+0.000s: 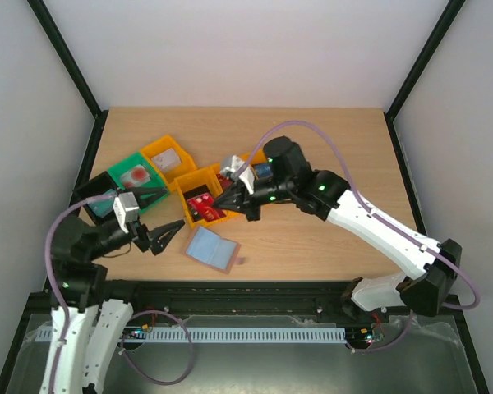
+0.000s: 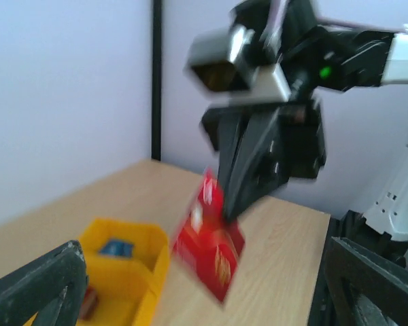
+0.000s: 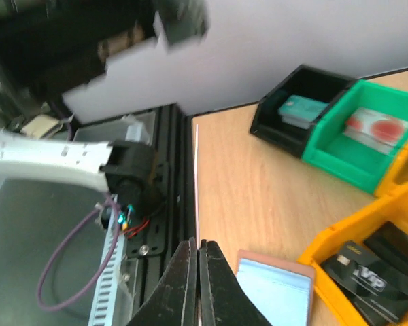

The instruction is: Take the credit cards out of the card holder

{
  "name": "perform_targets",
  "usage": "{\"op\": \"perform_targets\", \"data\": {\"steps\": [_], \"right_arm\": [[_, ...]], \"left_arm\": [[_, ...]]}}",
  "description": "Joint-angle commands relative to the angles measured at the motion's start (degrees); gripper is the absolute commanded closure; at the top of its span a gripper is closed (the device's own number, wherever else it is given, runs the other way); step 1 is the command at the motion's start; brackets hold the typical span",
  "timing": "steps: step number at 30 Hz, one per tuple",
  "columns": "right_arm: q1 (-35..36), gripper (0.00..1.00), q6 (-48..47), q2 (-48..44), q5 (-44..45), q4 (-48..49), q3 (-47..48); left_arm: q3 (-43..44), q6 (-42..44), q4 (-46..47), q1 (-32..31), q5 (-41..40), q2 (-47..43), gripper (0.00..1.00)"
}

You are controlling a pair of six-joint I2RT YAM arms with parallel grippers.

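**Red card pinched at the yellow bin**

The right gripper (image 1: 219, 200) has its fingers pressed together on a red card (image 1: 200, 205), which hangs tilted from the fingertips. From above, the card overlaps a yellow bin (image 1: 199, 174) right at this gripper's tip. That bin holds dark cards (image 3: 367, 268), one lettered VIP.

Farther out past the same tip stands a green bin (image 1: 127, 160) containing a white piece with a red spot (image 1: 138, 175). Beyond it is a black bin (image 1: 86, 189) containing a teal card (image 1: 103, 203). An orange bin (image 1: 156, 146) on the far side of the green one holds a pale grey card (image 1: 171, 158).

The card holder (image 1: 212, 249) lies opened flat on the table (image 1: 312, 131), light blue lining up. It is just on the near side of the right gripper's tip and apart from it.

The left gripper (image 1: 166, 238) is spread wide and grips nothing. Its tips are just beside the card holder's left edge as seen from above, but they are high over the table and do not touch it.
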Motion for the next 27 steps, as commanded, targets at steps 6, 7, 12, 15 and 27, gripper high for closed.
{"op": "perform_targets", "data": {"steps": [6,7,12,15,27], "right_arm": [[7.35,0.98,-10.84,3.6,1.92,-10.99,5.07],[7.62,0.98,-10.77,3.59,2.11,-10.74,5.14],[8.79,0.98,-11.21,4.55,2.46,-10.85,5.89],[9.76,0.98,-11.75,5.08,2.37,-11.05,6.12],[8.98,0.56,-5.28,0.03,13.41,1.25,1.96]], "left_arm": [[15.47,43.11,-35.23,-2.91,7.8,17.02,0.23],[15.52,44.62,-36.73,-3.64,7.64,17.59,0.28],[16.05,46.65,-38.99,-7.27,6.2,20.12,0.41],[16.31,46.07,-38.46,-8.42,5.48,21.29,0.61],[12.75,27.72,-19.96,-8.72,11.95,17.48,0.98]]}}
